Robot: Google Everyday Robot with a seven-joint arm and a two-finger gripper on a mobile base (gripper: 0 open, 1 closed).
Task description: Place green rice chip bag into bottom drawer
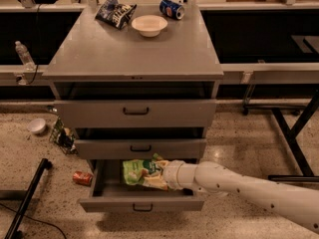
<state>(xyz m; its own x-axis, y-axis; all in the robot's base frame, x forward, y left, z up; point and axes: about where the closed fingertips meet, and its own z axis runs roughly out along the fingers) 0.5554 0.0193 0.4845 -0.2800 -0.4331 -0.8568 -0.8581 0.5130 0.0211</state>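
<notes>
The green rice chip bag (140,172) is a crinkly light-green bag, held low inside the pulled-out bottom drawer (142,203), just above its floor. My gripper (162,176) at the end of the white arm reaches in from the right and is shut on the bag's right end. The bag hides most of the fingers. The two upper grey drawers (135,112) are partly pulled out above it.
On the cabinet top (134,49) lie a dark chip bag (114,12), a white bowl (149,25) and a blue can (172,8). On the floor at left are a red can (82,178), a white bowl (37,126) and a black stand leg (27,198).
</notes>
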